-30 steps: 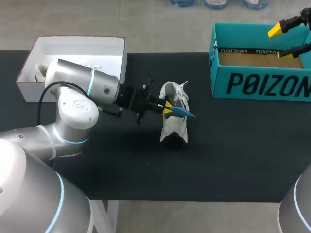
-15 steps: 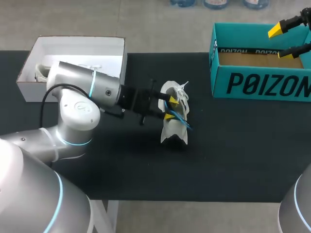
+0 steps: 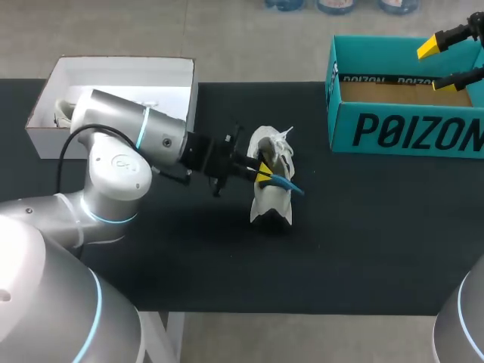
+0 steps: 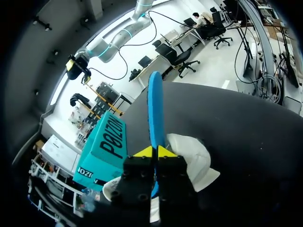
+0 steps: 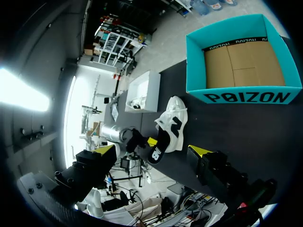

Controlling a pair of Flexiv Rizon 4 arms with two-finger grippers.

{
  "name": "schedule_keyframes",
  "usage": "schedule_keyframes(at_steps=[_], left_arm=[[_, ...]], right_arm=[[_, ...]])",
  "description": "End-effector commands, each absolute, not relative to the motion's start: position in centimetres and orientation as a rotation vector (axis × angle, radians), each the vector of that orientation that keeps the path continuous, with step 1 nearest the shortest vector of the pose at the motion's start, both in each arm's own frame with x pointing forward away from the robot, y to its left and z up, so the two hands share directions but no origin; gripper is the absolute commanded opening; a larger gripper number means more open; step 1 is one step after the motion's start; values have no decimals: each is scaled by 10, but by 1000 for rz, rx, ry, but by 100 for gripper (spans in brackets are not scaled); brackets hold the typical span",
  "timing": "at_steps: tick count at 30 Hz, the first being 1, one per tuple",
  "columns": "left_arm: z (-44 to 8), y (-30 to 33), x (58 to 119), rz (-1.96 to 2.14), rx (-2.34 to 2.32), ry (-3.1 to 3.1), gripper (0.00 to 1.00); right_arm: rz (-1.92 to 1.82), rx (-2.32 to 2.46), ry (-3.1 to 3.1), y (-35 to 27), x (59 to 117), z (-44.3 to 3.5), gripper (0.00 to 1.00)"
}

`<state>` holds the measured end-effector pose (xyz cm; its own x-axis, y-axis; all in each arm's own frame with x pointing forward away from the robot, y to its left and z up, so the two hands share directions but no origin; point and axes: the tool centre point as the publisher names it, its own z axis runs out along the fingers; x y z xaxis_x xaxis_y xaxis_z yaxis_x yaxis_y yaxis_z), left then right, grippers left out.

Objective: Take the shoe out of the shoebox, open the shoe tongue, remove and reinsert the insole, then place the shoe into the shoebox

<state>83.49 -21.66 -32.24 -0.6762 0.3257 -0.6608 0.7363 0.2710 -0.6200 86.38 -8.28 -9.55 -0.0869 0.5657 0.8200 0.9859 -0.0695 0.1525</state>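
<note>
1. Pinching the blue insole's (image 4: 155, 109) end, your left gripper (image 3: 261, 170) was clenched; likely floppy, better held mid-length.
2. Shoe (image 3: 271, 200) stood mid-table, well apart from the shoebox (image 3: 408, 132).
3. Your right gripper (image 3: 435, 66) hung released above it.

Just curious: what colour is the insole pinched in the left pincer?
Bright blue; the insole shows best in the left wrist view.

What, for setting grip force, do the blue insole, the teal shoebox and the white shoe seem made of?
Insole: likely thin foam, matte blue, seen edge-on as a slim strip pinched in the left hand.
Shoebox: cardboard, printed teal outside, teal inside with a brown floor.
Shoe: white, perhaps a synthetic upper; unclear.
</note>
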Motion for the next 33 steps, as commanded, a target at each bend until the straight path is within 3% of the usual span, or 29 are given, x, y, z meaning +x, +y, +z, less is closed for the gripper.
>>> schedule_keyframes(at_steps=[1, 13, 16, 17, 19, 21, 23, 27, 29, 32, 33], left_arm=[[-327, -219, 843, -1354, 959, 2165, 0], [-334, -212, 848, -1292, 931, 2204, 0], [-324, -211, 846, -1286, 936, 2178, 58], [-320, -210, 845, -1281, 937, 2166, 49], [-313, -209, 845, -1276, 942, 2157, 55], [-305, -208, 844, -1262, 953, 2137, 87], [-299, -207, 844, -1265, 951, 2125, 99], [-293, -204, 848, -1242, 953, 2125, 100], [-292, -201, 853, -1227, 949, 2127, 95], [-290, -195, 871, -1165, 948, 2144, 50], [-290, -192, 879, -1139, 951, 2144, 43]], right_arm=[[-1047, -1672, -1688, -83, 863, -96, 100], [-1047, -1672, -1688, -83, 863, -96, 100], [-1047, -1672, -1688, -83, 863, -96, 100], [-1047, -1672, -1688, -83, 863, -96, 100], [-1047, -1672, -1688, -83, 863, -96, 100], [-1047, -1672, -1688, -83, 863, -96, 100], [-1047, -1672, -1688, -83, 863, -96, 100], [-1047, -1672, -1688, -83, 863, -96, 100], [-1047, -1672, -1688, -83, 863, -96, 100], [-1047, -1672, -1688, -83, 863, -96, 100], [-1047, -1672, -1688, -83, 863, -96, 100]])
